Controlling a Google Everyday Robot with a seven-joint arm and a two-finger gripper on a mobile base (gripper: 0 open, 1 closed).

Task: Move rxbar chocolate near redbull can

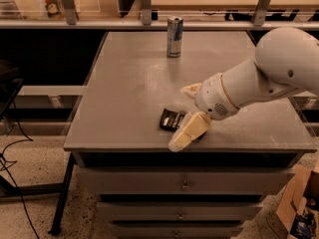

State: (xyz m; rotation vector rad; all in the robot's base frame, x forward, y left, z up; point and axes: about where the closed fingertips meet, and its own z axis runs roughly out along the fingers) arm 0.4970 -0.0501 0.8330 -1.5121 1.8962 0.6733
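The rxbar chocolate (171, 119) is a flat dark wrapper with white text lines, lying near the front edge of the grey table (124, 93). Its right end is hidden behind my near finger. My gripper (183, 116) is open, with one cream finger (188, 132) in front of the bar and the other (191, 89) behind it, so the bar lies between them. The redbull can (174, 36) stands upright at the far middle of the table, well away from the bar.
The table is a drawer cabinet with handles (185, 186) on its front. A shelf rail with metal posts (145, 4) runs behind the table. A cardboard box (299, 208) sits on the floor at the lower right. Cables lie on the floor at left.
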